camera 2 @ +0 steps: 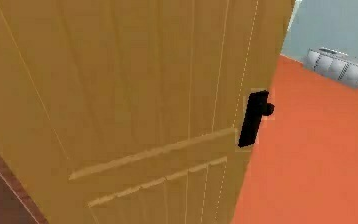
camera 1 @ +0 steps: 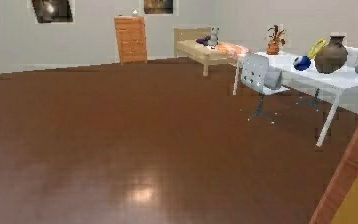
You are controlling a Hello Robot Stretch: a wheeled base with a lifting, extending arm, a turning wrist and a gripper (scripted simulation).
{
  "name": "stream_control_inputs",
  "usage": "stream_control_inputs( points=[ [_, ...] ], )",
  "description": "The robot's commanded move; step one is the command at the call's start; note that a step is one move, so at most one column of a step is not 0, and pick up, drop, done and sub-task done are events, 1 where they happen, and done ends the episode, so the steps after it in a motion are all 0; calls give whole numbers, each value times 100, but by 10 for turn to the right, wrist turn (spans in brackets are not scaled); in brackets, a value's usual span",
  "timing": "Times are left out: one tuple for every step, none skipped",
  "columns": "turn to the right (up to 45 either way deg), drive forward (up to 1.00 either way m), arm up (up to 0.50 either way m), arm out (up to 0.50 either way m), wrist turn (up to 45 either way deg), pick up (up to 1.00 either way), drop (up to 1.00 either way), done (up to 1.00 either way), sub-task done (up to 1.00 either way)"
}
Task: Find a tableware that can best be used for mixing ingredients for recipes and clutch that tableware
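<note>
Tableware, maybe that blue blob (camera 1: 302, 62) on the white table (camera 1: 332, 82). Turning here risks clipping the door (camera 2: 137, 90) alongside; the claw's state I cannot tell.

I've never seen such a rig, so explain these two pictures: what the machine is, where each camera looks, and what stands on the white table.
The machine is a wheeled robot that drives about a simulated house and picks things up. The forward view looks ahead and somewhat down, across a wooden floor to a white table. On it stand a dark vase, a potted plant, a yellow thing and a small blue rounded thing, perhaps the mixing bowl sought, though too small to tell. A white chair stands beside it; a bed and a wooden dresser stand by the far wall. The arm side view looks out sideways at a wooden door with a black handle.
</note>
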Motion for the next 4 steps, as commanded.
stream_control_inputs(
  points=[
    [0, 50, 0, 0, 0, 0, 0, 0, 0],
    [240, 0, 0, 0, 0, 0, 0, 0, 0],
    [0, 30, 0, 0, 0, 0, 0, 0, 0],
    [390, 0, 0, 0, 0, 0, 0, 0, 0]
  ],
)
